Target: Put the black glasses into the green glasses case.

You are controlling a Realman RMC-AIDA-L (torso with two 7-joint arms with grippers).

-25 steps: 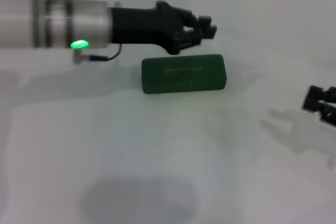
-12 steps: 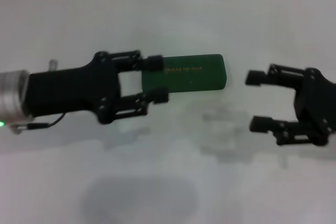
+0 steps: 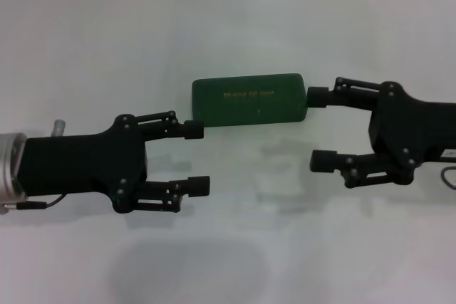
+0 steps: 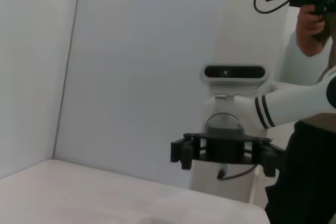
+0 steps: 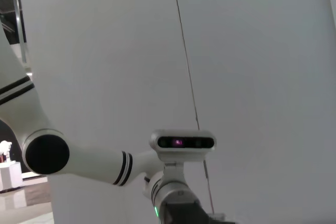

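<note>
Your left gripper (image 3: 197, 158) has its fingers (image 3: 192, 129) spread wide with nothing between them; the far fingertip is high above the table, only appearing from overhead beside the near left corner of the green glasses case (image 3: 249, 99), the other well in front of the case over bare table (image 3: 228, 247). Your right gripper (image 3: 319, 129) is spread just as wide and equally empty: its far fingertip (image 3: 318, 97) is also high above the table, only overlapping the case's right end in the head view, the near one in front of the case's right corner. Both wrists trail outward from the case, one on each side.

The case lies flat, lid down and lettering up, so it looks closed. The black glasses show in no view; you cannot tell where they are, and they may already be inside the case. The wrist views look out over the table's far side at the other gripper, the robot's body and a person with a camera, not at the case.

Judging from this, the risks are:
- that right fingertip nudging the case sideways or spinning it if the gripper comes down there, since nothing braces the other end
- closing either gripper here would catch only air
- if the glasses lie out of frame, an arm sweeping low could strike them unseen
</note>
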